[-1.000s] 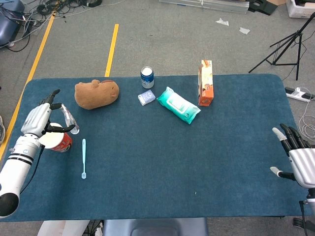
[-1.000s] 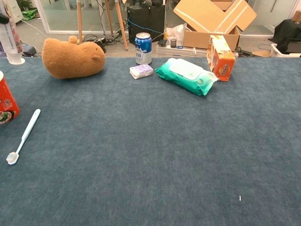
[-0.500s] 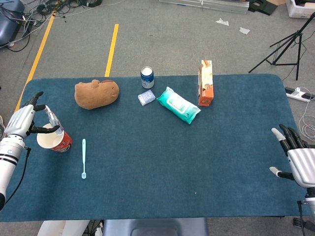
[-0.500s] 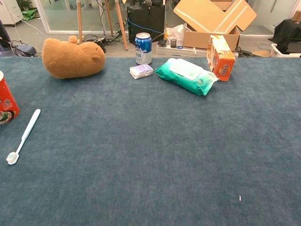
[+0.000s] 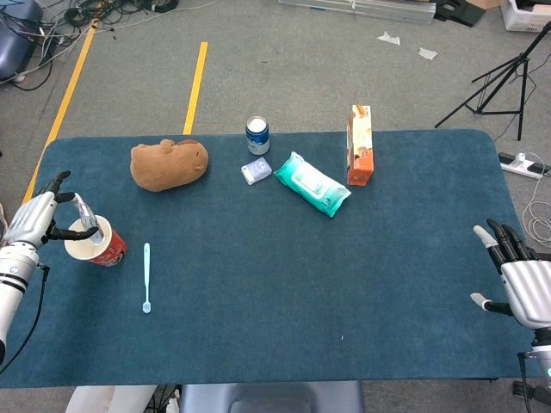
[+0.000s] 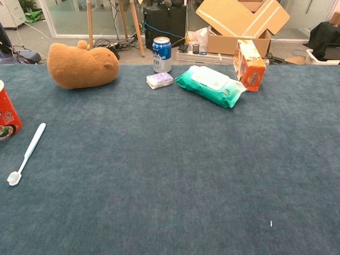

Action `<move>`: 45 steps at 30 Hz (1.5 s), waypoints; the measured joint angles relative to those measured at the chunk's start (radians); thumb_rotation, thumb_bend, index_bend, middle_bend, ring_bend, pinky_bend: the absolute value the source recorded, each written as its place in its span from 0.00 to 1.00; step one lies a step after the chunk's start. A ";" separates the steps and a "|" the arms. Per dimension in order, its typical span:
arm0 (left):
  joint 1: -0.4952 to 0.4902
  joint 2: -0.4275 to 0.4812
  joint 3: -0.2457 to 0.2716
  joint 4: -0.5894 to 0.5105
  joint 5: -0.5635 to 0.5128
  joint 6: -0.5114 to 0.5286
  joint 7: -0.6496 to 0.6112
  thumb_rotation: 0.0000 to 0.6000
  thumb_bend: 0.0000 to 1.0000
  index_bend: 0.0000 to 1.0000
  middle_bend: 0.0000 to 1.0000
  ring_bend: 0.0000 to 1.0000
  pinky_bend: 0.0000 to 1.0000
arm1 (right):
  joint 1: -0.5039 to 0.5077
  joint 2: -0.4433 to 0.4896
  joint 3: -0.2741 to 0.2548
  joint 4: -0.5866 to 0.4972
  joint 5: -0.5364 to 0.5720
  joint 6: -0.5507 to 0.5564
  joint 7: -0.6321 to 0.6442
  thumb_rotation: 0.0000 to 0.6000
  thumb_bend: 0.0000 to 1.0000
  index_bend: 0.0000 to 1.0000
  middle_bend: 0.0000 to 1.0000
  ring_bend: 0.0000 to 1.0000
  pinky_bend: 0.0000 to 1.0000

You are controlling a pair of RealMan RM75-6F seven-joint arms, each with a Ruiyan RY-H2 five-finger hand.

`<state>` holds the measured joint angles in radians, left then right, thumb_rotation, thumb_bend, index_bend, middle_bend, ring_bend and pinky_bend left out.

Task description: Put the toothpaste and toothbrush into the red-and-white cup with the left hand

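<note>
- Lowering the toothpaste (image 5: 85,212) into the red-and-white cup (image 5: 97,245) at the far-left side of the tabletop (image 5: 284,284), tube end apparently inside the rim.
- Gripping the tube with the left robot hand (image 5: 34,220), just left of the cup; seen only from the head camera.
- Resting at the right edge, right robot hand (image 5: 515,272) with fingers spread and nothing held.
- Lying flat just right of the cup and nearer the front edge, toothbrush (image 5: 146,277), not touching the cup, bristle end toward the near side.
- Judging the first item nearly placed, toothbrush untouched.
- Calling next for letting go of the tube without tipping the cup, then reaching right for the thin handle.
</note>
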<state>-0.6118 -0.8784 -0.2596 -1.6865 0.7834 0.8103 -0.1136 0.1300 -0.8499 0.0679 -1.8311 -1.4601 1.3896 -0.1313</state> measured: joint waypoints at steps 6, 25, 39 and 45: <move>-0.001 -0.024 0.006 0.037 -0.001 -0.024 -0.014 1.00 0.42 0.68 0.00 0.00 0.00 | 0.001 -0.005 0.000 0.011 0.007 -0.007 0.009 1.00 0.00 0.00 0.00 0.00 0.32; -0.004 -0.069 0.006 0.096 -0.006 -0.055 -0.040 1.00 0.42 0.68 0.00 0.00 0.00 | 0.000 -0.015 -0.006 0.037 0.008 -0.015 0.034 1.00 0.00 0.00 0.00 0.00 0.32; 0.007 -0.103 -0.002 0.149 0.015 -0.096 -0.112 1.00 0.42 0.68 0.00 0.00 0.00 | 0.003 -0.018 -0.008 0.044 0.010 -0.024 0.040 1.00 0.00 0.00 0.00 0.00 0.32; 0.020 -0.109 -0.011 0.173 0.028 -0.105 -0.151 1.00 0.42 0.68 0.00 0.00 0.00 | 0.005 -0.021 -0.008 0.046 0.012 -0.028 0.040 1.00 0.00 0.00 0.00 0.00 0.32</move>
<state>-0.5917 -0.9870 -0.2709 -1.5134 0.8111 0.7052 -0.2649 0.1348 -0.8706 0.0600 -1.7854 -1.4479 1.3617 -0.0915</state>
